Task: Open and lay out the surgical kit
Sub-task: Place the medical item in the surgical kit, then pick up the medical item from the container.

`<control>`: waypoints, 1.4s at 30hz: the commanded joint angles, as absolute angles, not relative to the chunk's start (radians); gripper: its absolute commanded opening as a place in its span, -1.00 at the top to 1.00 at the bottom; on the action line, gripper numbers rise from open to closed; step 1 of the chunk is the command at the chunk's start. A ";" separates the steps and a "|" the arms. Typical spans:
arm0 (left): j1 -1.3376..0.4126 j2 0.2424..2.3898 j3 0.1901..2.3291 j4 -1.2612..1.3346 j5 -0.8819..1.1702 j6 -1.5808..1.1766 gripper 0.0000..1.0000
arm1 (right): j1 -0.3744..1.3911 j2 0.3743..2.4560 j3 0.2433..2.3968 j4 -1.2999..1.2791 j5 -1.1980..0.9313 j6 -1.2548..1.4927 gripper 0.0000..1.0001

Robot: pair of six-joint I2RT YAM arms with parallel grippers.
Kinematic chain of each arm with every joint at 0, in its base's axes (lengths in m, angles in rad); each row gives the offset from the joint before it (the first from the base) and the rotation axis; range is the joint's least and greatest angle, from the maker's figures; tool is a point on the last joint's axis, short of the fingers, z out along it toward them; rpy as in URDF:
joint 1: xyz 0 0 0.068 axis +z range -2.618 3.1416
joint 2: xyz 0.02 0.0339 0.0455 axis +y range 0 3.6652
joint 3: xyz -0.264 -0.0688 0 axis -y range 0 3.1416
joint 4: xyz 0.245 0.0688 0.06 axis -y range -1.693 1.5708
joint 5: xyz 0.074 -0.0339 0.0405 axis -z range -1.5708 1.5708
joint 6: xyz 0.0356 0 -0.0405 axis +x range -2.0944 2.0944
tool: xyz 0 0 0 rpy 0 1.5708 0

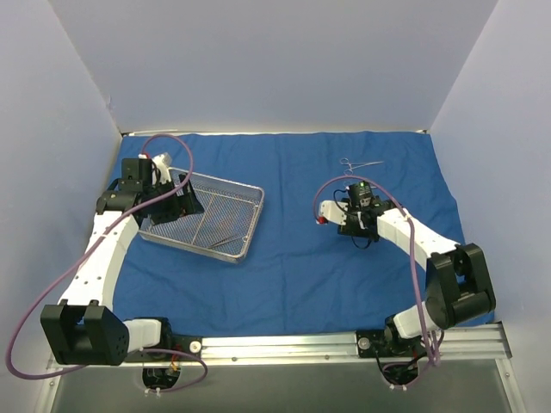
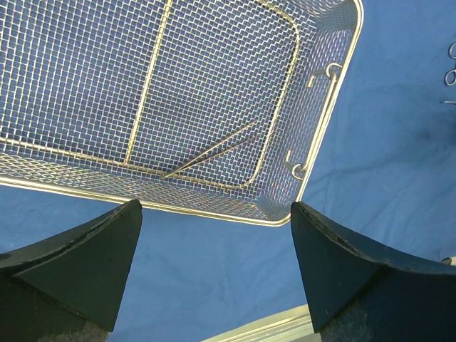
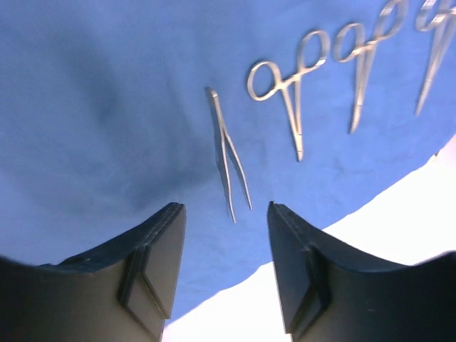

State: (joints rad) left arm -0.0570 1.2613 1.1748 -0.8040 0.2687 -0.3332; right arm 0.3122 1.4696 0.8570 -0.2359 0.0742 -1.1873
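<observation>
While the left claw gapes empty near the mesh tray, tweezers lie just beyond the parted, empty right claw.

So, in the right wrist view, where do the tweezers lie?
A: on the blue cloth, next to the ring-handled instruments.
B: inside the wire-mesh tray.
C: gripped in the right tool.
A: the tweezers lie flat on the blue cloth, just left of the ring-handled instruments, with nothing gripping them.
</observation>
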 commanded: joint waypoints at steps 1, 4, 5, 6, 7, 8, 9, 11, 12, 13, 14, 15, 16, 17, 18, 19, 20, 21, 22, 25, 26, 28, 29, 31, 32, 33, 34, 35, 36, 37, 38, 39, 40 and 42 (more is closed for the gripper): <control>-0.049 1.291 1.184 -0.787 0.288 -0.347 -0.88 | 0.353 1.407 0.916 -0.325 0.014 -1.062 -0.03; -0.049 1.408 1.215 -0.837 0.282 -0.348 -0.88 | 0.450 1.405 0.991 -0.324 0.017 -0.944 -0.26; -0.049 1.431 1.226 -0.868 0.264 -0.347 -0.88 | 0.474 1.407 1.053 -0.316 0.011 -0.842 -0.54; -0.049 1.455 1.242 -0.882 0.253 -0.341 -0.88 | 0.491 1.417 1.089 -0.311 -0.023 -0.784 -0.99; -0.051 1.474 1.250 -0.893 0.249 -0.338 -0.88 | 0.514 1.425 1.127 -0.304 -0.043 -0.717 -0.99; -0.054 1.501 1.255 -0.900 0.249 -0.330 -0.88 | 0.520 1.433 1.167 -0.293 -0.093 -0.653 -0.99; -0.057 1.509 1.258 -0.897 0.249 -0.306 -0.88 | 0.523 1.451 1.242 -0.276 -0.100 -0.502 -0.99; -0.083 1.516 1.264 -0.876 0.238 -0.266 -0.93 | 0.523 1.482 1.317 -0.253 -0.075 -0.288 -0.99; -0.090 1.511 1.267 -0.870 0.218 -0.226 -0.98 | 0.522 1.536 1.430 -0.282 -0.065 -0.108 -0.99; -0.098 1.506 1.275 -0.865 0.207 -0.209 -0.85 | 0.522 1.575 1.503 -0.325 -0.069 -0.038 -0.99; -0.113 1.497 1.278 -0.859 0.195 -0.193 -0.78 | 0.519 1.615 1.575 -0.442 -0.095 0.000 -0.99; -0.124 1.493 1.278 -0.848 0.187 -0.164 -0.71 | 0.520 1.688 1.644 -0.493 -0.174 0.036 -0.99; -0.139 1.491 1.278 -0.836 0.163 -0.144 -0.61 | 0.525 1.715 1.731 -0.527 -0.198 0.060 -0.99; -0.193 1.499 1.288 -0.838 0.129 -0.127 -0.58 | 0.531 1.727 1.747 -0.540 -0.205 0.077 -0.99; -0.227 1.509 1.295 -0.838 0.092 -0.100 -0.55 | 0.531 1.717 1.747 -0.522 -0.222 0.096 -0.99; -0.263 1.529 1.299 -0.835 0.034 -0.085 -0.41 | 0.531 1.703 1.724 -0.502 -0.225 0.121 -0.99; -0.332 1.540 1.313 -0.833 0.011 -0.068 -0.35 | 0.520 1.669 1.712 -0.462 -0.225 0.133 -0.99; -0.360 1.549 1.316 -0.828 -0.020 -0.063 -0.32 | 0.508 1.657 1.704 -0.453 -0.233 0.141 -0.99; -0.382 1.560 1.319 -0.822 -0.041 -0.060 -0.29 | 0.490 1.646 1.695 -0.448 -0.308 0.146 -0.99; -0.422 1.636 1.361 -0.850 -0.066 -0.055 -0.20 | 0.411 1.614 1.681 -0.423 -0.373 0.182 -0.99; -0.431 1.649 1.365 -0.856 -0.072 -0.051 -0.17 | 0.390 1.599 1.665 -0.405 -0.386 0.234 -0.99; -0.463 1.672 1.377 -0.868 -0.090 -0.026 -0.17 | 0.310 1.582 1.632 -0.370 -0.454 0.287 -0.99; -0.475 1.695 1.381 -0.876 -0.107 -0.020 -0.17 | 0.286 1.571 1.603 -0.338 -0.504 0.352 -0.99; -0.497 1.721 1.382 -0.887 -0.144 -0.002 -0.18 | 0.227 1.566 1.573 -0.305 -0.566 0.402 -1.00; -0.499 1.745 1.384 -0.890 -0.152 -0.002 -0.19 | 0.215 1.563 1.554 -0.258 -0.592 0.422 -0.99; -0.499 1.756 1.385 -0.894 -0.149 -0.002 -0.24 | 0.209 1.551 1.530 -0.239 -0.627 0.445 -0.99; -0.502 1.775 1.393 -0.897 -0.146 -0.002 -0.27 | 0.203 1.546 1.529 -0.236 -0.627 0.440 -0.99; -0.505 1.784 1.394 -0.894 -0.149 -0.003 -0.29 | 0.202 1.540 1.535 -0.264 -0.617 0.428 -0.99; -0.508 1.793 1.399 -0.897 -0.153 -0.003 -0.31 | 0.202 1.539 1.551 -0.282 -0.595 0.398 -0.99; -0.509 1.816 1.402 -0.902 -0.155 -0.002 -0.32 | 0.204 1.536 1.555 -0.294 -0.589 0.387 -0.99; -0.515 1.825 1.411 -0.910 -0.152 -0.002 -0.33 | 0.209 1.529 1.557 -0.308 -0.583 0.379 -0.99; -0.520 1.835 1.414 -0.910 -0.149 -0.002 -0.33 | 0.210 1.526 1.554 -0.308 -0.577 0.376 -0.99; -0.523 1.841 1.419 -0.911 -0.147 -0.002 -0.33 | 0.212 1.525 1.546 -0.304 -0.578 0.380 -0.99; -0.528 1.873 1.430 -0.914 -0.150 -0.002 -0.33 | 0.215 1.525 1.540 -0.288 -0.584 0.385 -0.99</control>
State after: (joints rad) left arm -0.5163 1.8530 1.3739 -0.8951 -0.1318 -0.0162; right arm 0.2054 1.5852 1.5425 -0.3180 -0.5503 0.3717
